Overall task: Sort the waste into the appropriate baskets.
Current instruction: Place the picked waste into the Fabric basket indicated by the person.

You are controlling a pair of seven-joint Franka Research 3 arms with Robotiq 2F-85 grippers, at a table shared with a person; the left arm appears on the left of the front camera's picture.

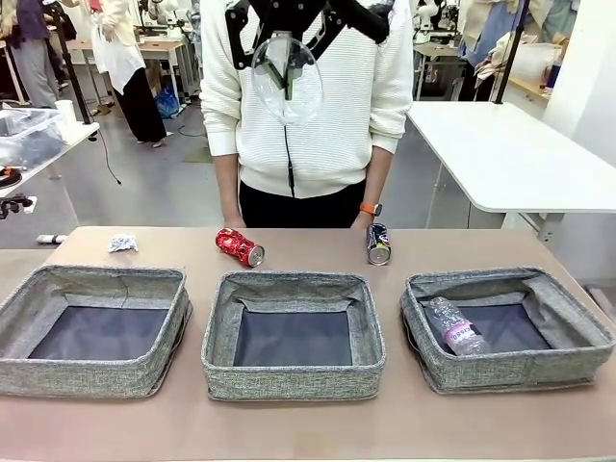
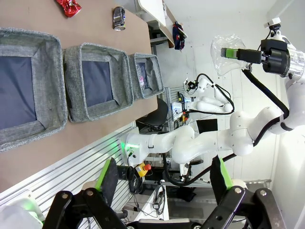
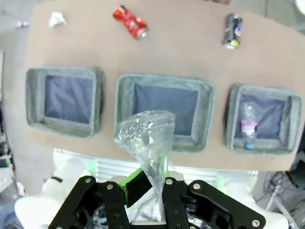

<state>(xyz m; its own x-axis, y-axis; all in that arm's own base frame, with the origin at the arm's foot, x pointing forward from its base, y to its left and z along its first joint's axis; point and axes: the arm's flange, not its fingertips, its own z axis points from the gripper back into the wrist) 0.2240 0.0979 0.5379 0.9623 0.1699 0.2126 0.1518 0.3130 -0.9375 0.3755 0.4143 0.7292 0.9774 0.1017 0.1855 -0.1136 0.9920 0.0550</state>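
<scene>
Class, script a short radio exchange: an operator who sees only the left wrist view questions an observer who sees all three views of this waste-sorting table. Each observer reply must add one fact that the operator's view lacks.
Operator: The right gripper holds a clear plastic bag in the air, and a red can and a dark can lie on the table. Any other waste?
Observer: Yes, a small whitish paper wad lies on the table beyond the left basket.
Operator: Is anyone at the table?
Observer: A person stands at the far edge, just behind the two cans.
</scene>
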